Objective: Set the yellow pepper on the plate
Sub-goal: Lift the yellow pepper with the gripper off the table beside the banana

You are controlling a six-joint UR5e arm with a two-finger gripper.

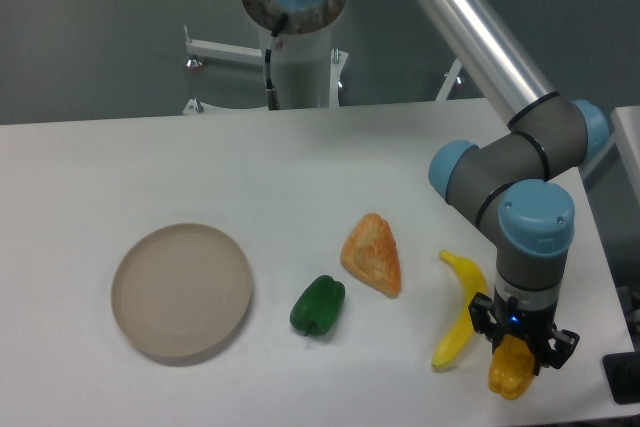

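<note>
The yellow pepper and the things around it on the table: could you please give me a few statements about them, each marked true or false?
1. The gripper is down over the yellow pepper near the table's front right corner. True.
2. The yellow pepper lies on the plate. False: the plate holds nothing, and the pepper is far to its right.
3. The banana lies just left of the yellow pepper. True.
4. The green pepper touches the plate. False: bare table shows between them.
5. The orange wedge-shaped item sits between the green pepper and the banana. True.
</note>
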